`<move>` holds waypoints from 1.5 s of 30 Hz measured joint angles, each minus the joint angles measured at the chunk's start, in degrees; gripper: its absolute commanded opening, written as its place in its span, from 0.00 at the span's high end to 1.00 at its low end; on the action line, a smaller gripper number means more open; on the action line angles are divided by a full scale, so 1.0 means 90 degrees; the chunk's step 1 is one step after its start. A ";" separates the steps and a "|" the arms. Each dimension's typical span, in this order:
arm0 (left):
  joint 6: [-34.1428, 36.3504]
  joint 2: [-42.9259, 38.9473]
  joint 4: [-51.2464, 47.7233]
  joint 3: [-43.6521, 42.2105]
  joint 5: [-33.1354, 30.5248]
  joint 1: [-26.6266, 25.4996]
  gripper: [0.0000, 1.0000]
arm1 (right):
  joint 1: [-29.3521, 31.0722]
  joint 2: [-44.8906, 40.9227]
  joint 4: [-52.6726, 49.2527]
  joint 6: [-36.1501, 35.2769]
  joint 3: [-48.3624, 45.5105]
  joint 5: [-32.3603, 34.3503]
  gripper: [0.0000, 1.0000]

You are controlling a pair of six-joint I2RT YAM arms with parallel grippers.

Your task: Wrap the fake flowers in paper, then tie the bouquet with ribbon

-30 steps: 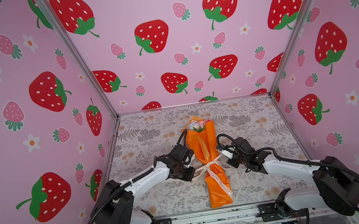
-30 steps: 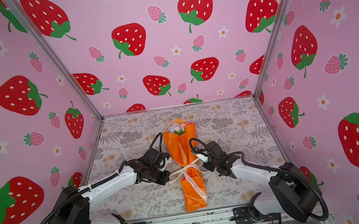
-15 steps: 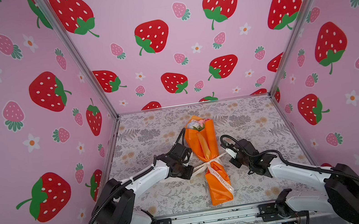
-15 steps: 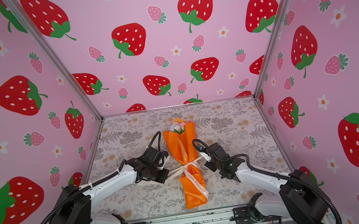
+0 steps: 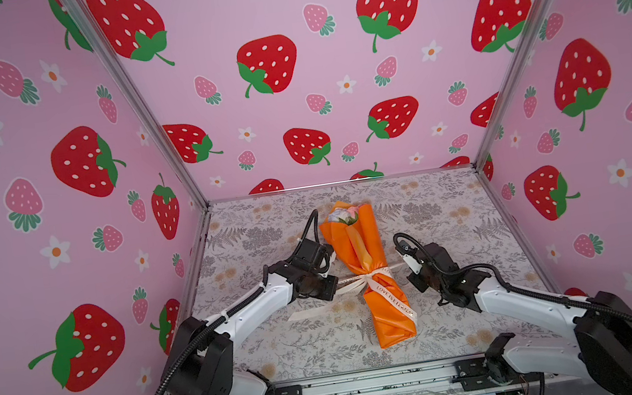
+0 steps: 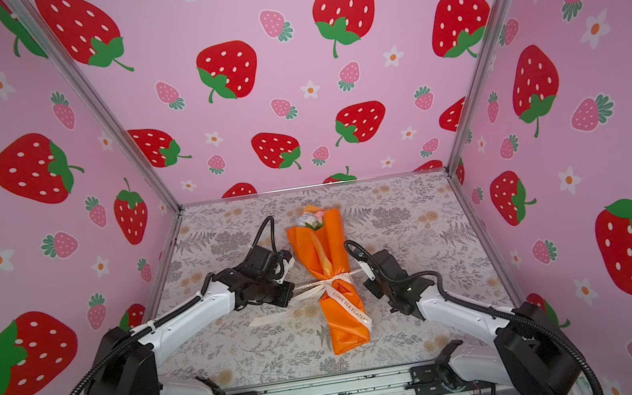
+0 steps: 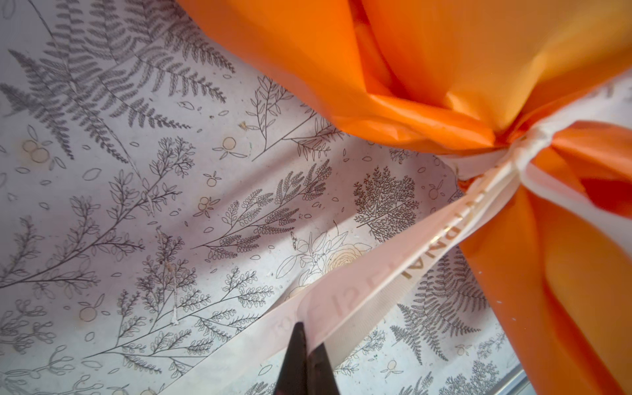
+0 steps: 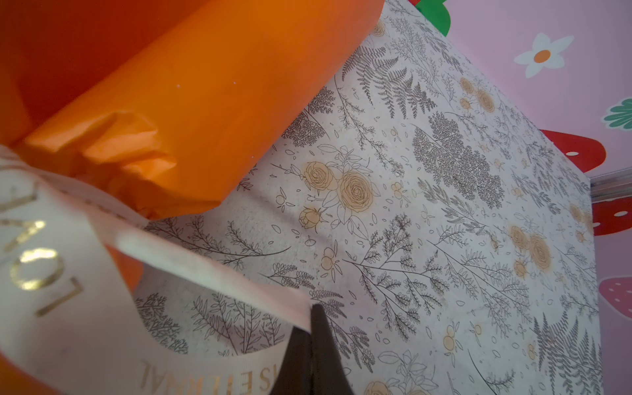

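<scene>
Orange paper round the bouquet of fake flowers (image 5: 365, 259) (image 6: 330, 263): flat on the floral table cover (image 5: 283, 337), approx. mid-table, white & pink blooms toward the back wall, stem end toward the front rail (image 5: 374, 383). Cinched at the waist w/ a cream ribbon (image 5: 372, 279), gold lettering on it, knot on top of the wrap.

Just beside the wrap, on the left in both top views: left gripper (image 5: 334, 284) (image 6: 290, 292), jaws pinched tight on one strand of ribbon. Same in left wrist view: left gripper (image 7: 304, 355) w/ ribbon (image 7: 376, 273) taut from dark tips to knot.

Near the wrap on the opp. side: right gripper (image 5: 404, 265) (image 6: 360, 272), jaws likewise clamped on another strand. In right wrist view: right gripper (image 8: 311, 342) w/ ribbon (image 8: 205, 273) edge caught between the tips.

One loose tail trailing on the cover below the left gripper, another down along the lower wrap.

Pink strawberry-print walls (image 5: 281, 23) on three sides.
</scene>
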 measured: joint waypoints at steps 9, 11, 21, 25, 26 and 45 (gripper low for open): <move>0.0663 0.0464 -0.0134 0.0401 -0.0529 0.0007 1.00 | -0.0119 0.0155 0.0095 0.0002 0.0007 -0.0112 1.00; 0.0716 0.0593 -0.0172 0.0505 -0.0680 0.0012 1.00 | -0.0165 0.0187 0.0107 0.0005 0.0036 -0.0192 1.00; 0.0631 0.0704 -0.0357 0.0600 0.0131 0.0330 1.00 | -0.0469 0.0357 0.0044 -0.0119 0.0163 -0.1112 1.00; 0.0053 0.0695 -0.0039 0.0214 0.0658 0.0452 0.95 | -0.0529 0.0357 0.0053 -0.0223 0.0163 -0.1462 1.00; -0.0117 0.0697 0.0032 0.0083 0.0716 0.0464 0.86 | -0.0527 0.0357 0.0066 -0.0243 0.0160 -0.1554 1.00; -0.3116 0.0323 0.2686 -0.1780 0.1022 0.0525 0.51 | -0.0498 0.0347 0.0245 -0.0338 0.0097 -0.1909 1.00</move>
